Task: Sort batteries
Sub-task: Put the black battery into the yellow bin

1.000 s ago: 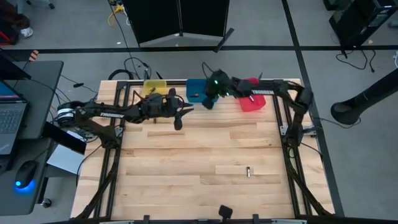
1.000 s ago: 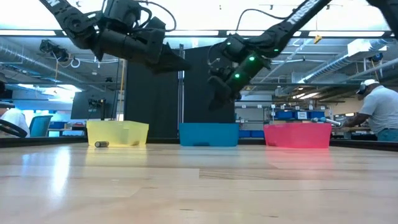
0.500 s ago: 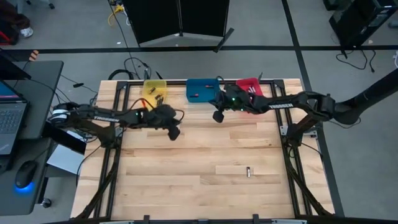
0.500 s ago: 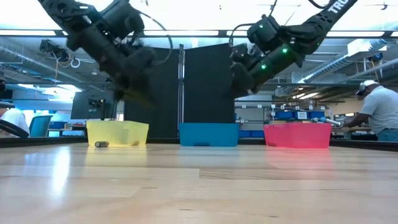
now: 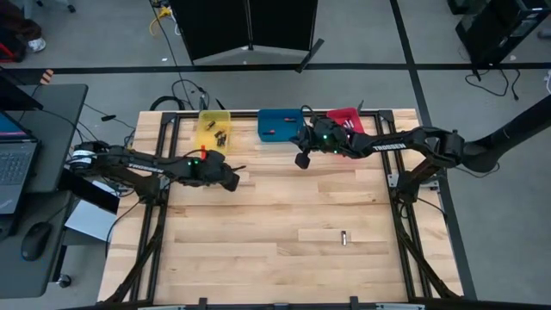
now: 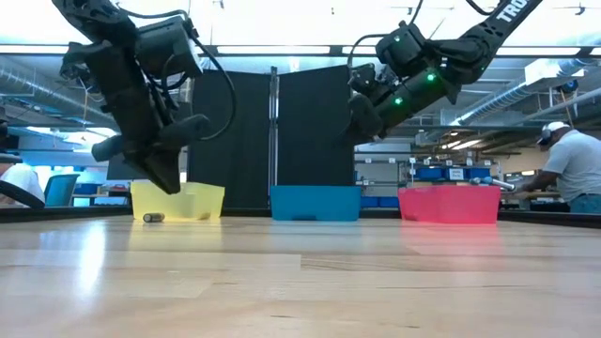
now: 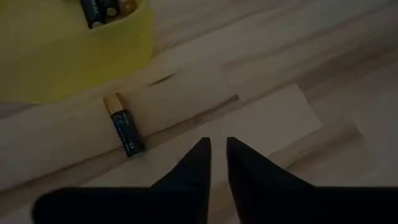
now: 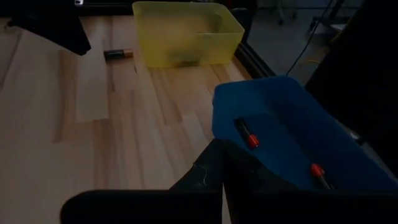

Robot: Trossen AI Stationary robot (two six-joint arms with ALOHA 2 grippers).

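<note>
The left tool [image 7: 216, 146], fingers slightly parted and empty, hovers over the table [image 5: 275, 215] near a battery [image 7: 124, 124] lying at 6 o'clock of the yellow bin [image 5: 214, 129]. The right tool [image 5: 302, 160] is closed and empty, at 5 o'clock of the blue bin [image 5: 280, 124].

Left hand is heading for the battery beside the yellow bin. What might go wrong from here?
1. The battery lies on the table just outside the yellow bin; the left hand, beside it with a narrow finger gap, might nudge it rolling instead of gripping it.
2. A lone battery lies far out on the table, easy to overlook.
</note>
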